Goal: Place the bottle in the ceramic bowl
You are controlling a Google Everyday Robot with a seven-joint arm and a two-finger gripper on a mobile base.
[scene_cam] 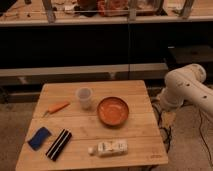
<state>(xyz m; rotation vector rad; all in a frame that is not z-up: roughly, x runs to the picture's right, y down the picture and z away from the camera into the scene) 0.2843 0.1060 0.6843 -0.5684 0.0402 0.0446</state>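
Note:
The bottle (110,147) lies on its side near the front edge of the wooden table (130,90), cap pointing left. The orange ceramic bowl (112,110) sits behind it, right of the table's middle, with nothing in it. My white arm (186,89) is off the table's right side. The gripper (167,119) hangs below the arm beside the table's right edge, level with the bowl and apart from both bottle and bowl. It holds nothing that I can see.
A translucent white cup (84,97) stands left of the bowl. An orange-handled tool (56,107), a blue sponge (39,138) and a black striped bar (58,144) lie on the table's left half. Dark shelving (100,45) runs behind the table.

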